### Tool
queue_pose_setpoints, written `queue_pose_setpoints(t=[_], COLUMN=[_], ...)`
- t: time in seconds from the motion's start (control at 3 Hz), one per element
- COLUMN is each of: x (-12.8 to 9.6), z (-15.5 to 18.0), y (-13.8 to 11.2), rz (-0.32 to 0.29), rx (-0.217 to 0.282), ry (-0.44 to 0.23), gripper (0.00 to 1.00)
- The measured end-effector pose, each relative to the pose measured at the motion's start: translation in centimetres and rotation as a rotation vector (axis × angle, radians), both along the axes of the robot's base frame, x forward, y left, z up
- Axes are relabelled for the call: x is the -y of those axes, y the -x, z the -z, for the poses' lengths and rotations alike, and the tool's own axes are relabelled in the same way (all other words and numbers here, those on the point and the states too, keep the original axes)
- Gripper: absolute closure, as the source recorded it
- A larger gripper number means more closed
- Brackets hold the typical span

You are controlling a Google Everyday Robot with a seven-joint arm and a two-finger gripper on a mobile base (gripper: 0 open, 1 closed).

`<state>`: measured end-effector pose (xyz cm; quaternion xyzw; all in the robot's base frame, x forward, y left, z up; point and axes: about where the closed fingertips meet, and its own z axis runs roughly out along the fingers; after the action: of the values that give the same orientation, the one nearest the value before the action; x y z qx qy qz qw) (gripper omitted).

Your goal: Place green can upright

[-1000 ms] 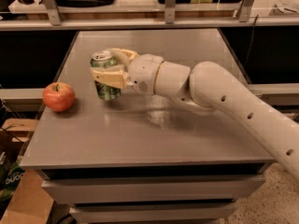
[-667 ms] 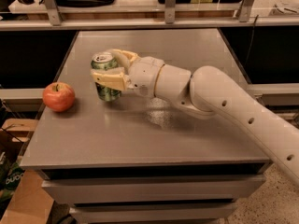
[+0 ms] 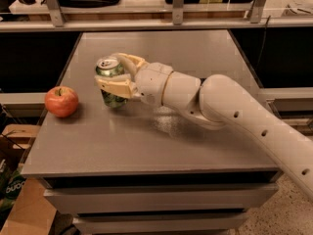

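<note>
The green can (image 3: 110,74) stands nearly upright on the grey table (image 3: 146,141), left of the middle, its silver top facing up. My gripper (image 3: 116,73) reaches in from the right and is shut on the can. One pale finger (image 3: 116,87) crosses the can's front and the other finger (image 3: 128,61) wraps behind it. The can's base is at the table surface or just above it.
A red apple (image 3: 61,101) sits on the table near the left edge, a short way left of the can. My white arm (image 3: 230,111) stretches across the table's right half. A shelf rail (image 3: 156,23) runs behind the table. Cardboard boxes (image 3: 14,190) stand on the floor at the left.
The arm has shifted slightly; the can stays in the gripper's hold in about the same place, nearly upright.
</note>
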<state>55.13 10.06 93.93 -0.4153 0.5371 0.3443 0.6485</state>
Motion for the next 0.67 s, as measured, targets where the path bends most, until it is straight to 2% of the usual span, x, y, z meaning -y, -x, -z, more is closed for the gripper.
queue_pose_setpoints(t=[0.67], x=[0.01], z=[0.18], y=[0.3], rz=[0.0], rx=[0.008], ry=[0.015], gripper=[0.6])
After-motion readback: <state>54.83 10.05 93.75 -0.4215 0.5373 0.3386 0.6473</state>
